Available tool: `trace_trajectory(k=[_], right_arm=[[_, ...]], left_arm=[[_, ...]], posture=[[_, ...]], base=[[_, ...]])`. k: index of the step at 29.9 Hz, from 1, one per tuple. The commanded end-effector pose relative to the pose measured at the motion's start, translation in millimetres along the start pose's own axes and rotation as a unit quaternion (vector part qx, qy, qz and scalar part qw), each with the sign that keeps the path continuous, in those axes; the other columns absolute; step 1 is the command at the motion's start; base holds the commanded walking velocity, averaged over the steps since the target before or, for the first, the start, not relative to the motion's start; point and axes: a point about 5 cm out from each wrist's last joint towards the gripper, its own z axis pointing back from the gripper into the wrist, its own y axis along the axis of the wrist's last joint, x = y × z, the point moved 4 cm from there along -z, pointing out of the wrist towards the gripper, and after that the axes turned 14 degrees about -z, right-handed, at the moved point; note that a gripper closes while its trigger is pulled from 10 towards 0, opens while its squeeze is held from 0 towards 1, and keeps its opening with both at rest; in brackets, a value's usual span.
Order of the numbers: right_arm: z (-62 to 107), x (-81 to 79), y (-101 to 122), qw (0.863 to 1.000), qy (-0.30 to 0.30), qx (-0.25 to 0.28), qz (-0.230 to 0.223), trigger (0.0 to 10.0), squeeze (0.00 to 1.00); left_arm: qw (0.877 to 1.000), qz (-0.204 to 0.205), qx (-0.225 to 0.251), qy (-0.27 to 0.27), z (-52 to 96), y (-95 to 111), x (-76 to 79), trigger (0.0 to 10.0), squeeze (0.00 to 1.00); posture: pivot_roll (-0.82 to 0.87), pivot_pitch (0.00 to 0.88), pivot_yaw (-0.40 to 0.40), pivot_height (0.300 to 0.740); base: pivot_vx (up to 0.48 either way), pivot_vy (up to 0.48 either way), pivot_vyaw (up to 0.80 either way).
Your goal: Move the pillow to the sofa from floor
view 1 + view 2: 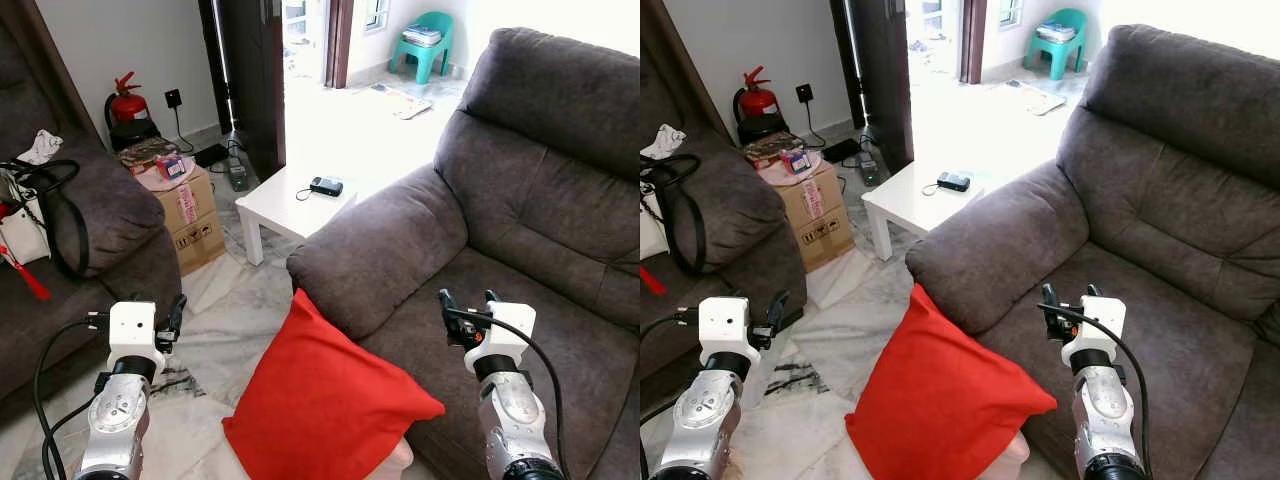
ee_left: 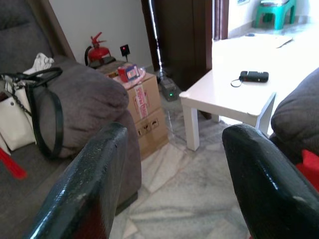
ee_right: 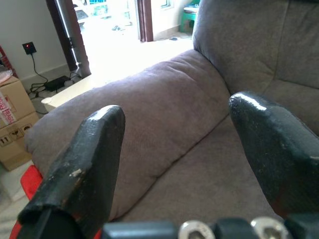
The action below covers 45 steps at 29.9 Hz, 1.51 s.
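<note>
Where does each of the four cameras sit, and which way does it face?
Left eye: on the head, looking down at the red pillow against the sofa; both arms show.
Right eye: beside it, same scene, shifted sideways.
Left wrist: looks between the open left tool toward the white table and cardboard box.
Right wrist: looks between the open right tool at the sofa's armrest.
Shared: both wrist views catch the pillow's edge.

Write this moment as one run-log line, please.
stage: approach | red square fabric pillow: leaning on grey sofa front, unheld | left gripper: open, raised over floor | right gripper: open, above sofa seat
</note>
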Motion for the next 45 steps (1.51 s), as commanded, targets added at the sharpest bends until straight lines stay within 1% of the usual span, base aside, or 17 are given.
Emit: trace_trajectory(k=[1, 5, 9, 10, 12, 13, 16, 32, 40, 45], right_arm=[[-0.3, -1.2, 0.8, 1.0, 0.001, 0.0, 0.002, 10.0, 0.0], [0.7, -2.2, -1.2, 1.0, 0.004, -0.004, 0.002, 10.0, 0.0], [0.4, -4.4, -2.4, 1.0, 0.009, -0.008, 0.003, 10.0, 0.0], [0.4, -4.4, -2.4, 1.0, 0.009, -0.008, 0.003, 10.0, 0.0], [-0.2, -5.1, -2.4, 1.0, 0.011, -0.01, 0.004, 10.0, 0.0], [-0.2, -5.1, -2.4, 1.0, 0.011, -0.01, 0.004, 10.0, 0.0], [-0.7, -6.2, -1.6, 1.0, 0.015, -0.009, 0.005, 10.0, 0.0], [-1.2, -11.9, -2.0, 0.999, 0.03, -0.01, 0.008, 10.0, 0.0], [-1.8, -13.3, -2.3, 0.999, 0.035, -0.013, 0.009, 10.0, 0.0], [-2.1, -16.2, -2.4, 0.999, 0.043, -0.014, 0.014, 10.0, 0.0]], left_arm=[[1.0, -0.001, 0.002, 0.0, 0.8, 2.1, 2.0, 10.0, 0.0], [1.0, -0.001, 0.002, -0.002, 0.0, 3.0, 3.4, 10.0, 0.0], [1.0, 0.001, 0.002, -0.001, -0.3, 3.4, 4.1, 10.0, 0.0], [1.0, 0.001, 0.002, -0.001, -0.3, 3.4, 4.1, 10.0, 0.0], [1.0, 0.001, 0.001, -0.001, 0.0, 3.5, 4.4, 10.0, 0.0], [1.0, 0.001, 0.001, -0.001, 0.0, 3.5, 4.4, 10.0, 0.0], [1.0, 0.003, 0.001, 0.001, 0.4, 3.6, 4.6, 10.0, 0.0], [1.0, 0.021, -0.009, -0.009, 0.6, 1.7, 12.6, 10.0, 0.0], [0.999, 0.036, -0.001, -0.013, -1.3, 6.3, 17.0, 10.0, 0.0], [0.999, 0.038, 0.001, -0.016, -1.6, 7.3, 17.3, 10.0, 0.0]], posture=[[0.12, 0.047, -0.044, 0.712], [0.12, 0.051, -0.046, 0.682], [0.12, 0.052, -0.05, 0.659], [0.12, 0.052, -0.05, 0.659], [0.12, 0.051, -0.054, 0.639], [0.12, 0.051, -0.054, 0.639], [0.12, 0.051, -0.057, 0.619], [0.12, 0.05, -0.06, 0.619], [0.12, 0.04, -0.063, 0.619], [0.12, 0.039, -0.063, 0.619]], base=[[0.0, 0.0, 0.0], [0.0, 0.0, 0.0], [0.0, 0.0, 0.0], [0.0, 0.0, 0.0], [0.0, 0.0, 0.0], [0.0, 0.0, 0.0], [0.0, 0.0, 0.0], [0.0, 0.0, 0.0], [0.0, 0.0, 0.0], [0.0, 0.0, 0.0]])
